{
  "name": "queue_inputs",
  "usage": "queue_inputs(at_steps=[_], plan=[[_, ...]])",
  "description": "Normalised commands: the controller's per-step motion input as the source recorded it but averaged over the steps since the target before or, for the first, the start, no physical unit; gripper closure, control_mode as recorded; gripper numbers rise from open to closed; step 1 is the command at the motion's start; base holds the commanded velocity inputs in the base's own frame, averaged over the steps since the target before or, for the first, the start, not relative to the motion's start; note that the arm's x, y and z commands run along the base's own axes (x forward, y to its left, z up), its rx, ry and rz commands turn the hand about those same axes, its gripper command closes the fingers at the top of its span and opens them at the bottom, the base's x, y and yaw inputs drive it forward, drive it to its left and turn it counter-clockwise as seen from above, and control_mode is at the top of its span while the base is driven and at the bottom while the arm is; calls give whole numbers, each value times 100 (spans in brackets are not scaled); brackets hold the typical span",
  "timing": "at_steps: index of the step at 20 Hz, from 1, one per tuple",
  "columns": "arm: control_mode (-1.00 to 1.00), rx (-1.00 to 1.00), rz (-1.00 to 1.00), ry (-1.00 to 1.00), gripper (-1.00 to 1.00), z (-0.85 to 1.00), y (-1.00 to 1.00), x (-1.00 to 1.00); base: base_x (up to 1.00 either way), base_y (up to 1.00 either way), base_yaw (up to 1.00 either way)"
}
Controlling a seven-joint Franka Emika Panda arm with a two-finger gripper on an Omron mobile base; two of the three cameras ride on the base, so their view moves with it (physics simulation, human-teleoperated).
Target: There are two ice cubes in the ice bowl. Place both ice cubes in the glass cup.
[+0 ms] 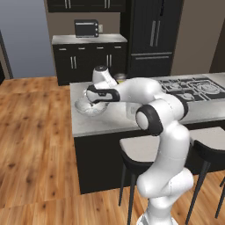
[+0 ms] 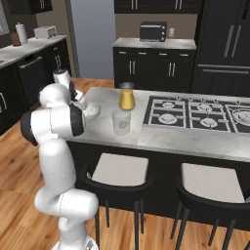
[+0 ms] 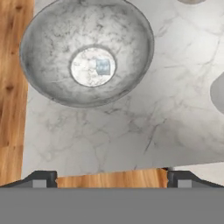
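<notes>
Tool (image 3: 109,177) spread wide, empty, above the desk (image 3: 144,127) edge. Ice bowl (image 3: 52,65) near the desk corner, one cube (image 3: 103,67) visible inside. Glass cup (image 2: 121,122) just before an orange-filled jar (image 2: 126,97), cooktop (image 2: 195,113) alongside.

A jar (image 2: 126,96) with orange-yellow contents stands on the grey marble island counter (image 2: 161,136), just left of the black gas cooktop (image 2: 205,113). Two dark stools with pale seats (image 2: 119,170) sit along the island's near side. A black toaster oven (image 2: 153,31) rests on the back counter beside a tall dark refrigerator (image 1: 153,35), over a wood floor (image 1: 35,132)
</notes>
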Motion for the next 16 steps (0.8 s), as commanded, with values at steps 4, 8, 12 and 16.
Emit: queue_inputs(at_steps=[4,8,12,16], plan=[[-100,0,0,0,-100,-27,5,37,0,0,0],[-100,0,0,0,-100,-21,8,61,0,0,0],[-100,0,0,0,-100,-25,23,76,0,0,0],[-100,0,0,1,-100,-25,21,60,0,0,0]])
